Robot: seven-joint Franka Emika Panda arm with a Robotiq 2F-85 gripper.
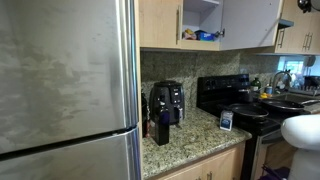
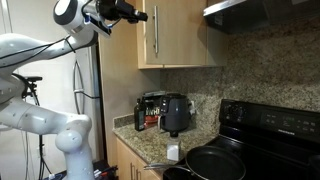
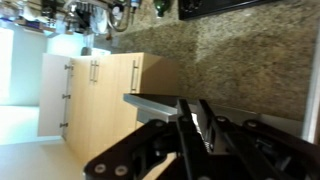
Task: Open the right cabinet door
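Note:
The right cabinet door (image 1: 250, 20) stands swung open, with its pale inner face showing in an exterior view and its tan outer face (image 2: 190, 35) showing in an exterior view. Its slim silver handle (image 2: 155, 32) runs down the door's left edge. My gripper (image 2: 140, 14) is high up at that edge, just off the handle. In the wrist view the fingers (image 3: 195, 125) are nearly closed, with no handle between them.
The open cabinet shows shelves with items (image 1: 203, 35). The twin door (image 1: 160, 20) is shut. A steel fridge (image 1: 60, 80) stands beside them. On the granite counter (image 1: 185, 140) stand an air fryer (image 2: 176, 112), a dark bottle and a small box (image 2: 148, 108). A black stove (image 2: 270, 125) carries a pan (image 2: 215, 160), under a range hood (image 2: 260, 10).

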